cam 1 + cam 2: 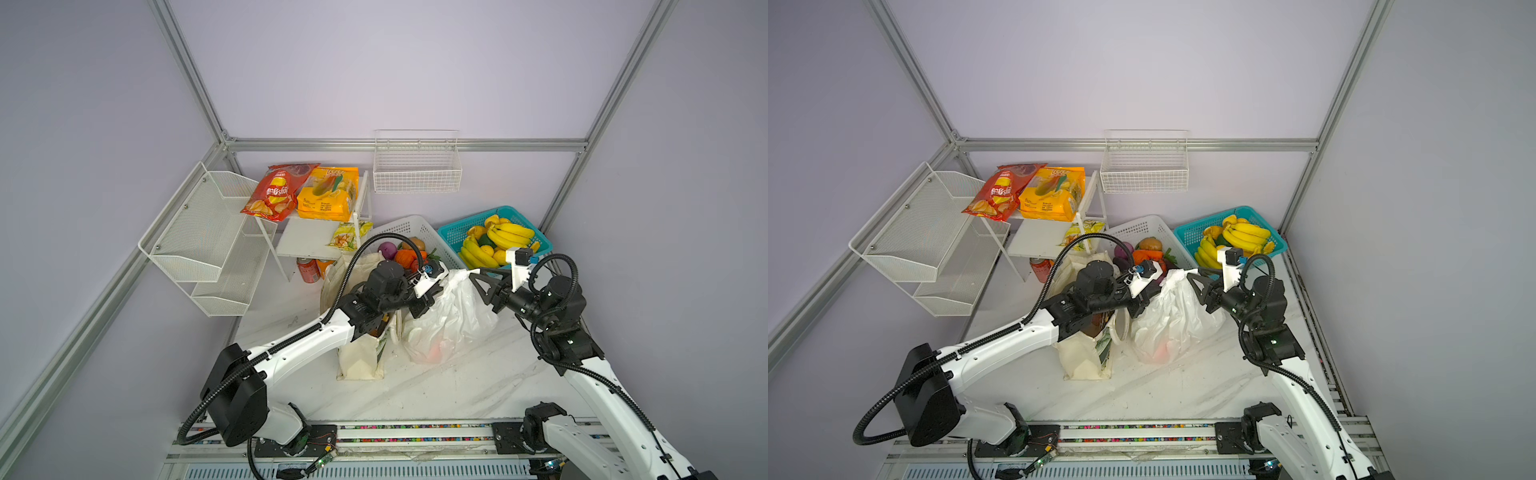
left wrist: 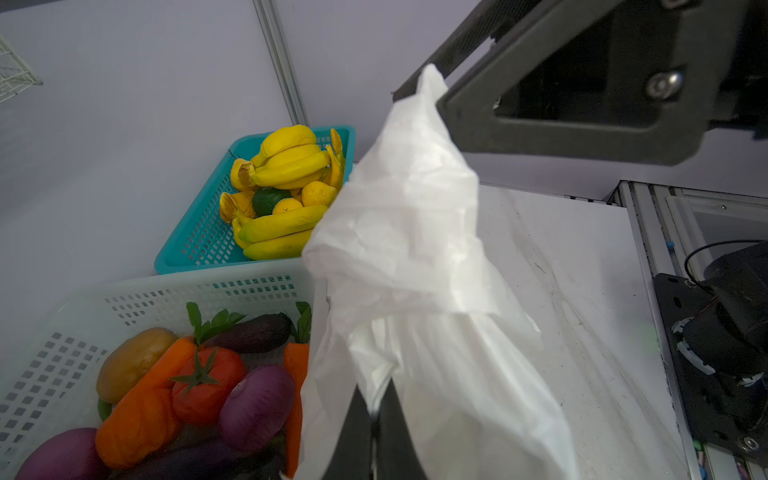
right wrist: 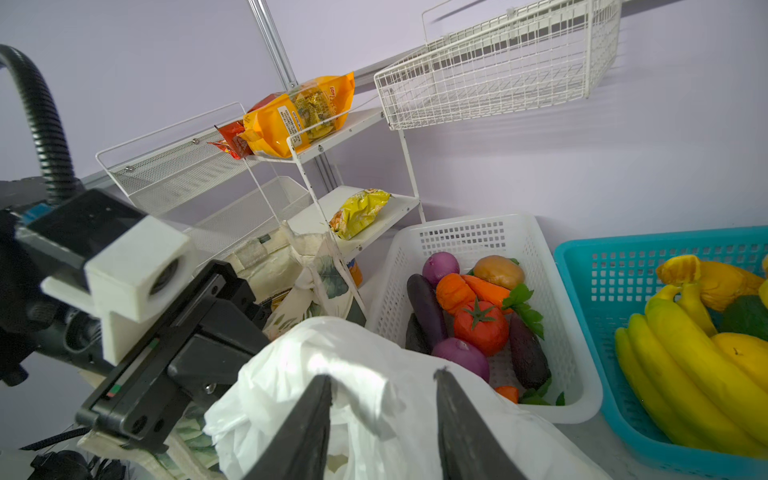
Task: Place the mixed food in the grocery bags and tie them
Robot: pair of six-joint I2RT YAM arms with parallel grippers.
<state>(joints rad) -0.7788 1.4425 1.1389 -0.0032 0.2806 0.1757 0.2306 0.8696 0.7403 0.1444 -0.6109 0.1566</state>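
In both top views the white plastic carrier bag point(image 1: 451, 328) stands on the table point(image 1: 436, 395) between the canvas tote point(image 1: 361, 357) and the right gripper point(image 1: 476, 275), the white vegetable basket point(image 1: 409, 224) close behind it. The left wrist view has the left gripper point(image 2: 376, 432) pinched together on the bag's film and the right gripper at its raised peak. The right wrist view shows that gripper's jaws apart, astride the bag's top.
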